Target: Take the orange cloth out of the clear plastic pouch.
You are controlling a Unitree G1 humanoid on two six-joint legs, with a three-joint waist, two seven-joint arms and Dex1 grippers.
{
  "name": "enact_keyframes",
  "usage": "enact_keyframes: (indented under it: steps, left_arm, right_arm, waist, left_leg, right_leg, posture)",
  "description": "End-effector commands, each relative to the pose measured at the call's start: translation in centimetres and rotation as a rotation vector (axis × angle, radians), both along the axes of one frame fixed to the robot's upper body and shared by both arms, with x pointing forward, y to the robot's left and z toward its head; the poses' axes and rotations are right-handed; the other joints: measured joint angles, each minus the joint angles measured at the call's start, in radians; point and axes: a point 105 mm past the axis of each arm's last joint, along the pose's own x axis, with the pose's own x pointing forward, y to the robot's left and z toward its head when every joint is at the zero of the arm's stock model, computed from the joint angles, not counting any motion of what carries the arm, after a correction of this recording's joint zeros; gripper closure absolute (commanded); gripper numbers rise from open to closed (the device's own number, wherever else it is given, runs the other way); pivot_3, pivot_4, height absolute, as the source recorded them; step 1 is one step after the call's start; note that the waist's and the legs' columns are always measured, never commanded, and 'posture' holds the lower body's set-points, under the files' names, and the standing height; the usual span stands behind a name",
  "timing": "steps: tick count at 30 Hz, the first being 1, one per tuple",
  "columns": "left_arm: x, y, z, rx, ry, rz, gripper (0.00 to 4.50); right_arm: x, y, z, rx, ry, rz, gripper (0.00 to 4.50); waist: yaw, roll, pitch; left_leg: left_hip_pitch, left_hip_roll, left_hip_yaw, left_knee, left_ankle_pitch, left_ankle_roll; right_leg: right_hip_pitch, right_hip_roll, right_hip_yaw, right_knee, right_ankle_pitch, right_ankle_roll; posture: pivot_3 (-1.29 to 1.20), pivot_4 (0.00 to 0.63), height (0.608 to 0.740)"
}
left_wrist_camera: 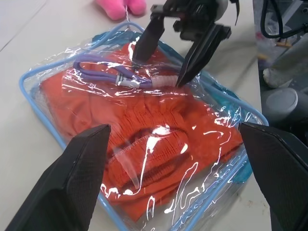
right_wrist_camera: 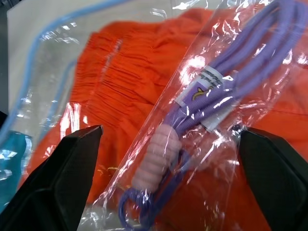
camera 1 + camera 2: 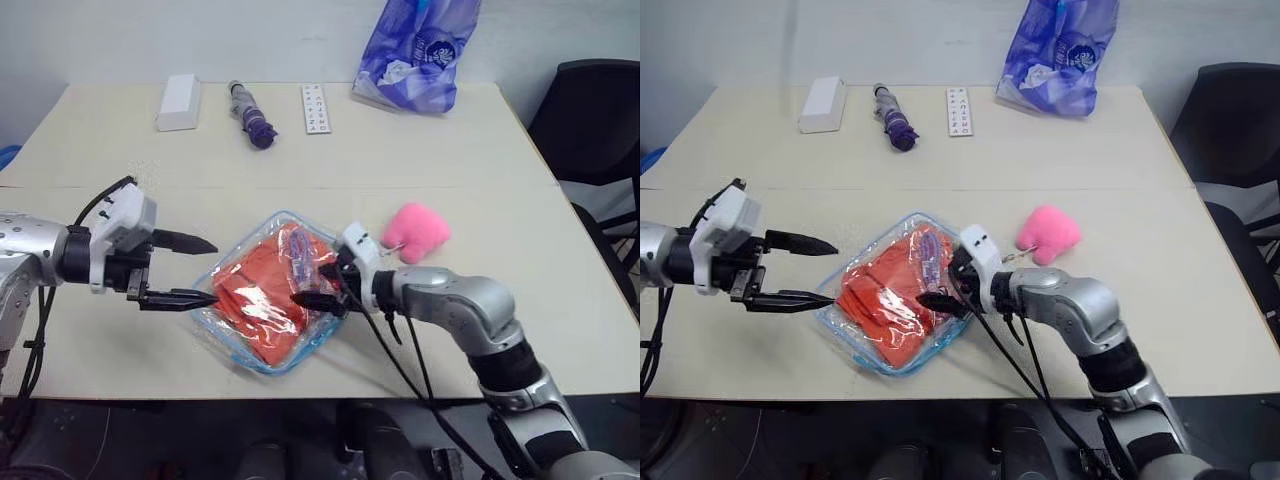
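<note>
The right gripper had its fingers spread apart, tips down over the small clear packet with the purple cord, clamped on nothing. The left gripper also stood apart and empty, just beside the pouch's near-left edge. The clear plastic pouch lay flat on the table, front centre. The orange cloth was inside it. A pink fluffy charm lay to the right of the pouch.
</note>
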Motion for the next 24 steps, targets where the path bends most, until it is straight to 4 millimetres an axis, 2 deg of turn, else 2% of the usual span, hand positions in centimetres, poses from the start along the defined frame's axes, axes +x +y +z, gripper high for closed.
enact_keyframes:
  steps: [1, 6, 11, 12, 14, 16, 18, 20, 21, 24]
  left_arm:
    - [0.3, -0.1, 0.6, 0.002, -0.037, -0.009, 0.0]
    - [0.7, -0.5, 0.9, -0.003, -0.053, -0.018, 0.0]
    - [0.9, -1.2, 1.0, -0.019, -0.063, -0.041, 0.0]
    - [1.0, -1.5, 1.0, -0.028, -0.063, -0.051, 0.0]
    - [1.1, -2.3, 1.0, -0.043, -0.061, -0.075, 0.0]
    - [1.1, -3.1, 1.1, -0.062, -0.057, -0.105, 0.0]
    - [1.0, -4.4, 1.3, -0.096, -0.055, -0.144, 0.0]
    - [0.8, -5.8, 1.6, -0.133, -0.054, -0.187, 0.0]
    - [0.7, -6.1, 1.7, -0.142, -0.053, -0.197, 0.0]
    - [0.5, -7.9, 2.0, -0.175, -0.067, -0.258, 0.0]
  right_arm:
    - [0.3, 0.7, 0.6, 0.011, -0.034, 0.027, 0.9]
    - [0.4, 0.7, 0.4, -0.019, -0.069, 0.047, 2.63]
    - [0.3, -0.2, 1.4, 0.006, -0.087, 0.04, 4.29]
    - [0.1, -0.7, 2.0, 0.02, -0.101, 0.043, 4.48]
    - [-0.5, -1.8, 3.4, 0.038, -0.129, 0.046, 4.48]
    - [-1.1, -4.2, 4.8, 0.039, -0.16, 0.003, 4.48]
    - [-1.7, -7.7, 6.0, 0.014, -0.192, -0.081, 4.48]
    - [-2.4, -11.8, 6.4, -0.033, -0.202, -0.196, 4.48]
    - [-2.7, -12.9, 6.5, -0.048, -0.203, -0.228, 4.48]
    - [-3.7, -20.0, 5.8, -0.137, -0.172, -0.49, 4.48]
  waist:
    - [0.0, 0.0, 0.0]
    - [-0.001, 0.0, 0.0]
    - [0.0, 0.0, 0.0]
    - [0.0, 0.0, 0.0]
    - [0.005, 0.0, 0.0]
    - [0.008, 0.0, 0.0]
    - [0.019, 0.0, 0.0]
    - [0.033, -0.001, 0.0]
    - [0.034, -0.001, -0.001]
    - [0.04, -0.002, -0.001]
  left_leg:
    - [0.0, 0.0, 0.0, 0.0, 0.0, 0.0]
    - [0.0, 0.0, 0.0, 0.0, 0.0, 0.0]
    - [0.0, 0.001, 0.0, 0.0, 0.0, 0.0]
    - [0.0, 0.0, -0.001, 0.0, 0.0, 0.0]
    - [0.0, 0.0, -0.001, 0.001, 0.0, 0.0]
    - [-0.002, 0.0, -0.003, 0.002, -0.001, 0.001]
    - [-0.004, 0.0, -0.003, 0.002, -0.001, 0.002]
    - [-0.004, -0.001, -0.004, 0.002, -0.002, 0.003]
    - [-0.005, -0.001, -0.004, 0.002, -0.002, 0.004]
    - [-0.005, -0.001, -0.003, 0.002, -0.002, 0.004]
  right_leg:
    - [0.0, 0.0, 0.0, 0.0, 0.0, 0.0]
    - [0.0, 0.0, 0.0, 0.0, 0.0, 0.0]
    - [0.0, 0.0, 0.0, 0.0, 0.0, 0.0]
    - [0.0, 0.0, 0.0, 0.0, 0.0, 0.0]
    - [0.0, 0.0, 0.0, 0.0, 0.0, 0.0]
    - [0.0, -0.001, -0.002, -0.001, 0.001, 0.001]
    - [0.0, -0.001, -0.002, -0.002, 0.001, 0.002]
    - [0.001, -0.001, -0.003, -0.003, 0.002, 0.003]
    - [0.001, -0.001, -0.003, -0.005, 0.002, 0.003]
    - [0.003, -0.001, -0.002, -0.006, 0.003, 0.004]
  posture:
    - [0.0, 0.15, 0.74]
    - [0.0, 0.15, 0.74]
    - [0.0, 0.15, 0.74]
    - [0.0, 0.15, 0.74]
    - [0.0, 0.15, 0.74]
    - [0.0, 0.15, 0.74]
    - [0.0, 0.15, 0.74]
    - [0.0, 0.15, 0.74]
    - [0.0, 0.15, 0.74]
    - [0.0, 0.15, 0.74]
